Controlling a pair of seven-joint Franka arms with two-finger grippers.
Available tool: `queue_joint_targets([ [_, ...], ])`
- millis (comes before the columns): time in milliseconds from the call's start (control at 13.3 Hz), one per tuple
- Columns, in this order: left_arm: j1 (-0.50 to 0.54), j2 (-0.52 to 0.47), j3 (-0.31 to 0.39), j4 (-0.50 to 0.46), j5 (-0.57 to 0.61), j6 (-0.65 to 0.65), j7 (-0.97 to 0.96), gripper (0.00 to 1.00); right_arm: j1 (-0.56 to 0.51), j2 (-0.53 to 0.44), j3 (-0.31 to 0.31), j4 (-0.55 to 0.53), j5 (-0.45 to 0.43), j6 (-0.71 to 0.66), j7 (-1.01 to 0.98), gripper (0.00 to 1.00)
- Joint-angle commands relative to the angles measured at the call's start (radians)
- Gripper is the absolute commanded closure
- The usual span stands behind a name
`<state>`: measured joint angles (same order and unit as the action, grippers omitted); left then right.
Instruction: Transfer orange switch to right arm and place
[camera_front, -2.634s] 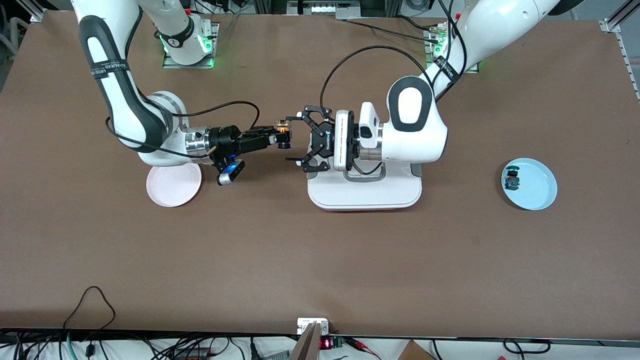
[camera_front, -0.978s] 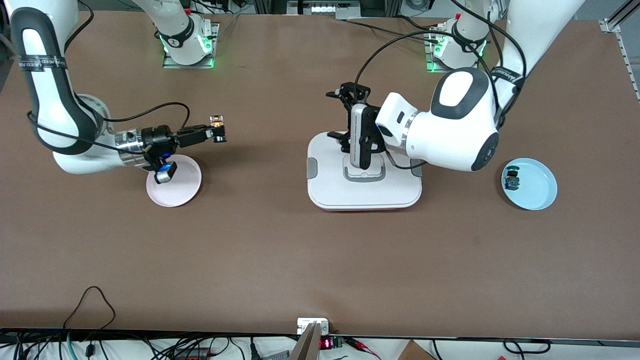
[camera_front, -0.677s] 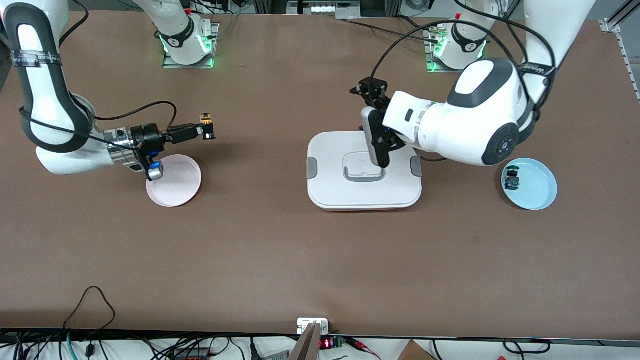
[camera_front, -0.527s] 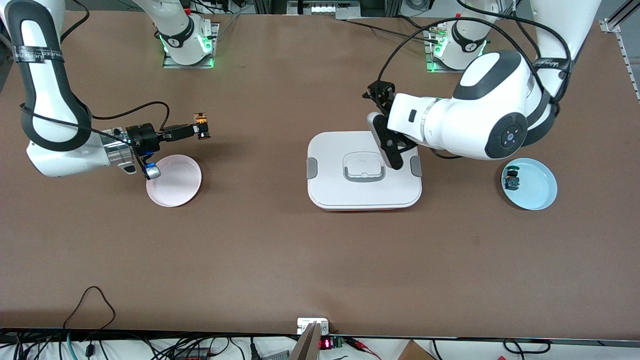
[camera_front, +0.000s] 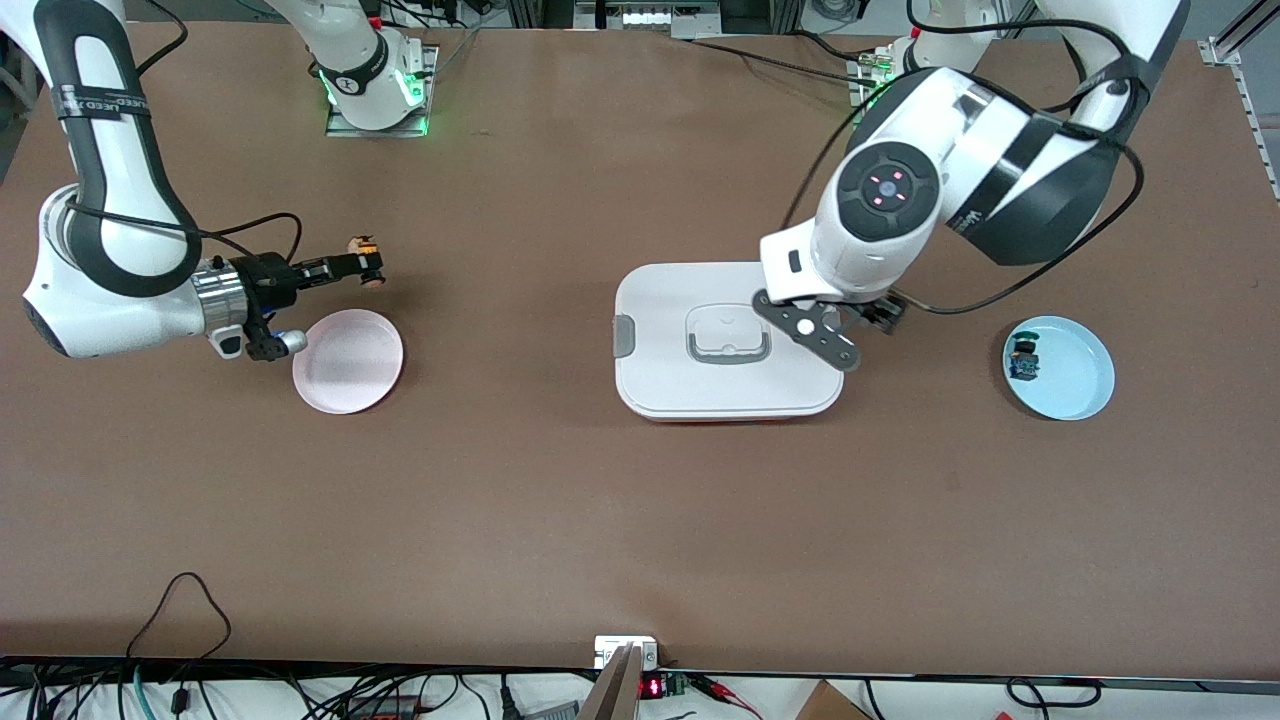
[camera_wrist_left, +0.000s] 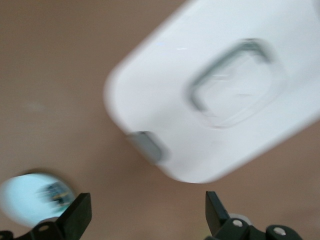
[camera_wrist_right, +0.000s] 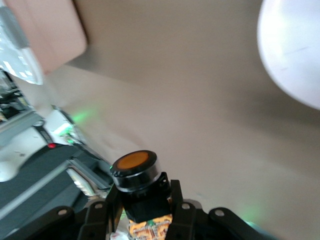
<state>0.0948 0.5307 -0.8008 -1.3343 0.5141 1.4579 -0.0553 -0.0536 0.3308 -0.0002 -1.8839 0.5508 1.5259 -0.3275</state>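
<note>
My right gripper (camera_front: 366, 271) is shut on the orange switch (camera_front: 369, 270), a black body with a round orange cap. It holds it in the air over bare table beside the pink plate (camera_front: 348, 362). In the right wrist view the switch (camera_wrist_right: 135, 172) sits between the fingers (camera_wrist_right: 175, 200), cap outward, with the pink plate (camera_wrist_right: 295, 55) farther off. My left gripper (camera_front: 848, 328) is open and empty, pointing down over the end of the white lidded container (camera_front: 660, 385) that lies toward the left arm's end of the table. The left wrist view shows its fingers (camera_wrist_left: 77, 217) wide apart over bare table.
A light blue plate (camera_front: 1075, 385) near the left arm's end holds a small black piece with blue-green parts (camera_front: 1023, 358). The plate also shows in the left wrist view (camera_wrist_left: 20, 205), as does the container (camera_wrist_left: 165, 100). Cables lie along the table's near edge.
The right arm has carried the switch away from the middle of the table to beside the pink plate. The left arm has drawn back and turned its empty gripper down over the container's end.
</note>
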Motion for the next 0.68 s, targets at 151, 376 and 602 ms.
queue_joint_targets([
  [151, 0.055, -0.006, 0.008, 0.208, 0.182, -0.019, -0.001, 0.0, -0.009, -0.004, 0.006, -0.001, -0.164, 0.104, -0.198, 0.98],
  [376, 0.121, -0.004, 0.011, 0.237, 0.185, 0.052, 0.06, 0.0, -0.005, -0.002, 0.008, -0.001, -0.268, 0.184, -0.336, 0.98],
  [602, 0.146, -0.018, 0.012, 0.245, 0.192, 0.059, 0.146, 0.0, 0.0, 0.002, 0.008, -0.006, -0.353, 0.241, -0.431, 0.98],
])
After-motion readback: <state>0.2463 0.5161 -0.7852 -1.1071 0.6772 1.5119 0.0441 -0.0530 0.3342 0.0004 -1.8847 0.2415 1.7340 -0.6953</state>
